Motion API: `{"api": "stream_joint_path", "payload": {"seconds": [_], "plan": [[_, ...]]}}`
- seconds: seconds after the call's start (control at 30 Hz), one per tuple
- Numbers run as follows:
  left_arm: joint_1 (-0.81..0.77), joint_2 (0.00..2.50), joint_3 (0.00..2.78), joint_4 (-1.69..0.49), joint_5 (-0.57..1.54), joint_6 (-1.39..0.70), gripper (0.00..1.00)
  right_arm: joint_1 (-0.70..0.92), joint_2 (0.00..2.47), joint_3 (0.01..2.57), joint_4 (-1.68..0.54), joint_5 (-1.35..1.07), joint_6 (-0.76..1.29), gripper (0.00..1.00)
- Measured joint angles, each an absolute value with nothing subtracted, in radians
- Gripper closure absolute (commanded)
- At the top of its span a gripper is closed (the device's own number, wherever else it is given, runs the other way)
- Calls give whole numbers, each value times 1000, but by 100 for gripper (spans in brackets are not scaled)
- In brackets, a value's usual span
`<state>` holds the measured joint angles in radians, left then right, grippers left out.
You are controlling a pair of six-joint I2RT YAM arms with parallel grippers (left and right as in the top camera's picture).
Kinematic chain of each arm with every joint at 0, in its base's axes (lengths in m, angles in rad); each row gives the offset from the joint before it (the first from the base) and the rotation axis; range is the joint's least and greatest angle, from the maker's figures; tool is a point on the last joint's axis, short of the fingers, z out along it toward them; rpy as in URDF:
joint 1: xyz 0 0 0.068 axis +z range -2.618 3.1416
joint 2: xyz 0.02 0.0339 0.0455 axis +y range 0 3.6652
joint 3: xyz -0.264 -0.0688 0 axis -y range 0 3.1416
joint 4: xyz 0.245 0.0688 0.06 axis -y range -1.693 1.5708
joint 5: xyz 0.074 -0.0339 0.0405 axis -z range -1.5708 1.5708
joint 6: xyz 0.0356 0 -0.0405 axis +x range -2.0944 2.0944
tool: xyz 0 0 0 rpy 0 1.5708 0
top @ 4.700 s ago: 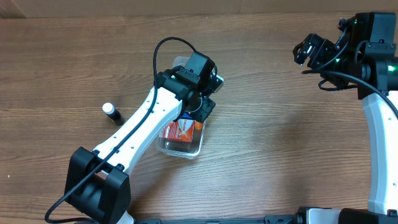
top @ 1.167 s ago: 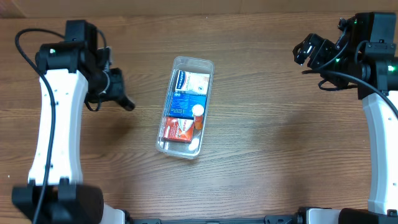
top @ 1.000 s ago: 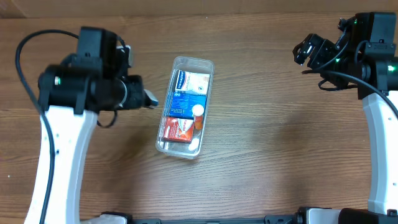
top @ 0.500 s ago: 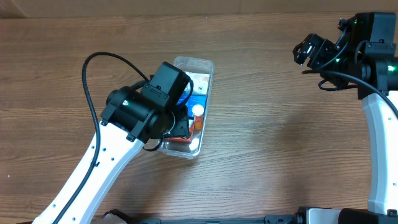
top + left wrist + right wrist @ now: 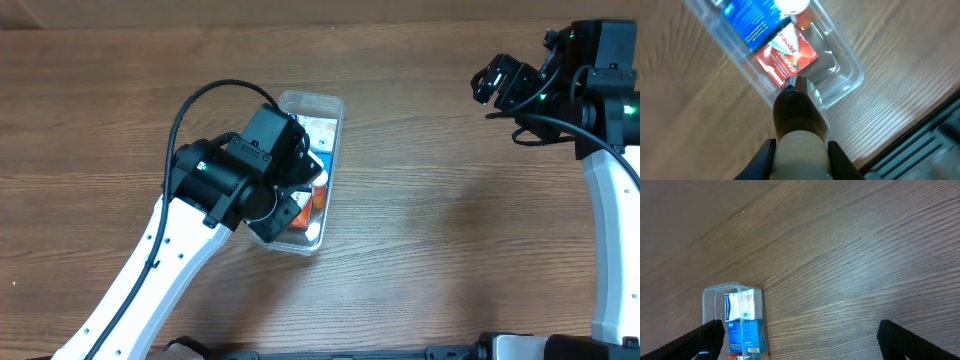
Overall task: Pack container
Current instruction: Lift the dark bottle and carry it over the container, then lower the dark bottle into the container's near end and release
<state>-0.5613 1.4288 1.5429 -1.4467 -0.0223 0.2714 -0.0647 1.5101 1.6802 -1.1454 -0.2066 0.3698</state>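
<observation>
Overhead, finds the container (image 5: 310,240) left of the middle of the worktop (image 5: 450,230), about halfway between far and near edges, long sides running near-to-far and a little askew. Holds a blue box (image 5: 752,20) and, just beside it toward the near end, a red box (image 5: 787,52), with a bare stretch of clear floor beyond.

Looks light, thin-walled and smooth. Seems likely to flex if squeezed mid-span and to skate over the wood if nudged. Is probably best taken across the narrow width at the rim near a rounded corner, where stiffest. Risks tipping the contents if pinched on one long wall alone.

Shows the left tool (image 5: 800,146) above the red-box end, clamped on a small dark tube (image 5: 795,110) with a pale cap. Points the tube's tip down close to the red box's corner and the long wall. Cannot tell whether the tip is inside the rim. Calls for a straight drop, given the little room beside the boxes.

Shows the right tool (image 5: 492,82) well apart, toward the far right corner of the worktop, spread wide and holding nothing.
</observation>
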Motion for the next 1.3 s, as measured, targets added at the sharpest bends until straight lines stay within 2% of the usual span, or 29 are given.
{"api": "stream_joint_path", "payload": {"seconds": [0.2, 0.43, 0.93, 1.3], "plan": [[-562, 1429, 1543, -1449, 125, 711, 96, -65, 1510, 1680, -1145, -207, 370, 0], [-562, 1429, 1514, -1458, 242, 1028, 96, -65, 1510, 1680, -1145, -207, 370, 0], [-554, 1572, 1509, -1422, 137, 1210, 96, -65, 1510, 1680, -1145, -206, 370, 0], [-535, 1721, 1509, -1409, 119, 1260, 96, -65, 1510, 1680, -1146, -207, 370, 0]]}}
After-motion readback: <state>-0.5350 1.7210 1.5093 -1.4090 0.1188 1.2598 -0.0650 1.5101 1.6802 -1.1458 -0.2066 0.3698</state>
